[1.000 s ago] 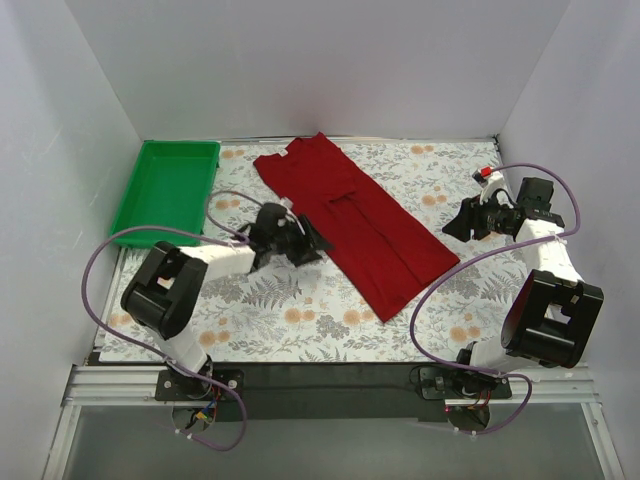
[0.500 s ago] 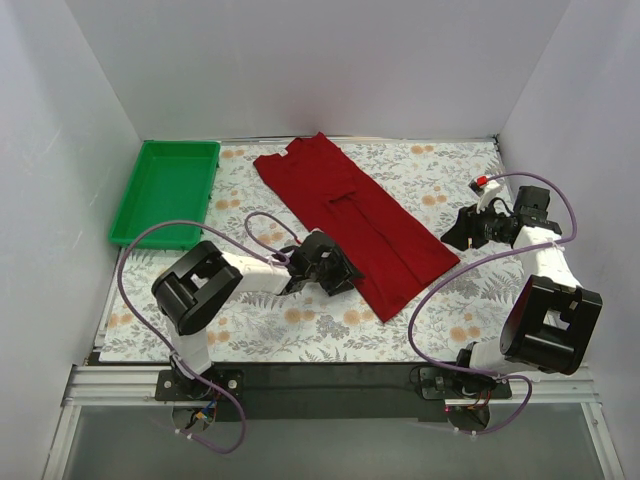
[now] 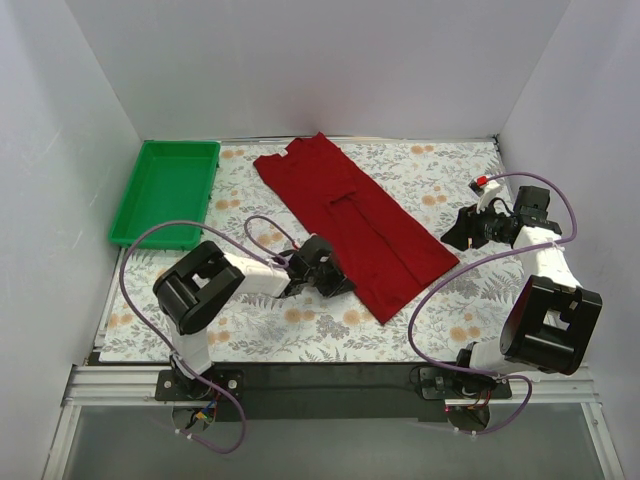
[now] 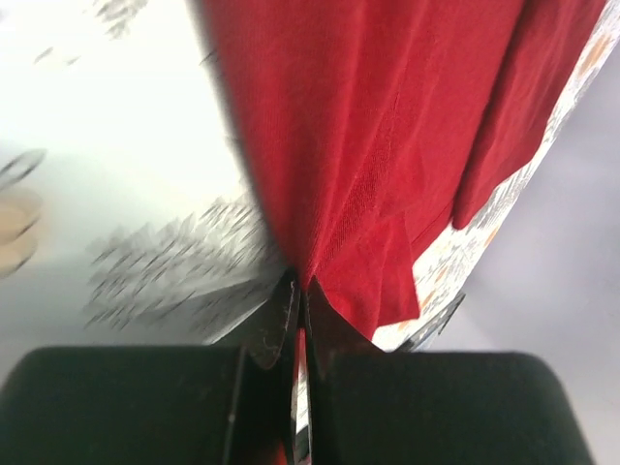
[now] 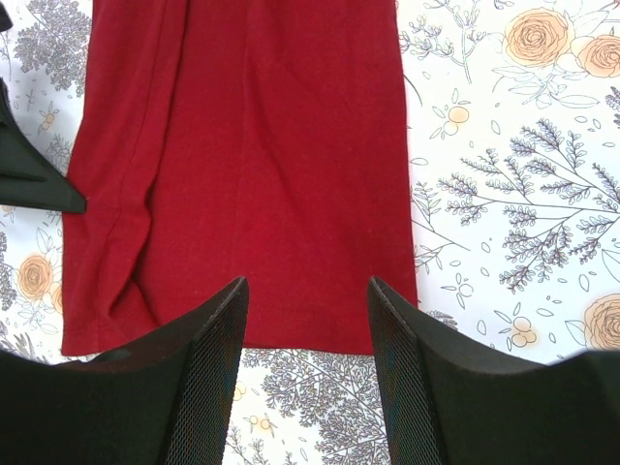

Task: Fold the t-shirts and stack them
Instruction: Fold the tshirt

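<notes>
The dark red t-shirt lies folded into a long strip, running diagonally from the back centre toward the front right of the floral tablecloth. My left gripper sits low at the strip's near left edge. In the left wrist view the left gripper is shut, with a fold of the t-shirt pinched between its jaws. My right gripper hovers just off the hem's right corner. Seen from the right wrist, the right gripper is open and empty, and the t-shirt's hem lies flat just beyond its tips.
A green tray stands at the back left of the table. White walls close in the left, back and right sides. The floral tablecloth is bare in front of the t-shirt. Purple cables loop beside both arms.
My left arm has swung right from beside the t-shirt to its near left edge, and its jaws have closed on the cloth. The right arm shifted slightly, then held still.
</notes>
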### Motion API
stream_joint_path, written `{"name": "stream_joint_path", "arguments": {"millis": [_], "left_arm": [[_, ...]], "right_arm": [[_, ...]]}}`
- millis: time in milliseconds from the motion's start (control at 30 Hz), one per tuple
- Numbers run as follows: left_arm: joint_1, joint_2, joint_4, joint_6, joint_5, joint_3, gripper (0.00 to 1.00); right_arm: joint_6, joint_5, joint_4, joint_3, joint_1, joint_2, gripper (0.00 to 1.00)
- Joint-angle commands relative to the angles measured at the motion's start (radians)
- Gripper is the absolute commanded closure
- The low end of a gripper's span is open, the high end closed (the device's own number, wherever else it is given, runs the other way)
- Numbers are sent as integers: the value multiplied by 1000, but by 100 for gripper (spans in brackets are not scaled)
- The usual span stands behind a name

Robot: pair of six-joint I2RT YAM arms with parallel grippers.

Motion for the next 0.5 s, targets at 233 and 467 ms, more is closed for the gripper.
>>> {"name": "stream_joint_path", "arguments": {"millis": [233,467], "left_arm": [[-12,-232,-28,-96,99,-304,100],[-12,-344,153,0,149,-453,69]], "right_arm": [[-16,-18,2,1,-6,-45,50],[-99,-66,-51,3,9,-44,49]]}}
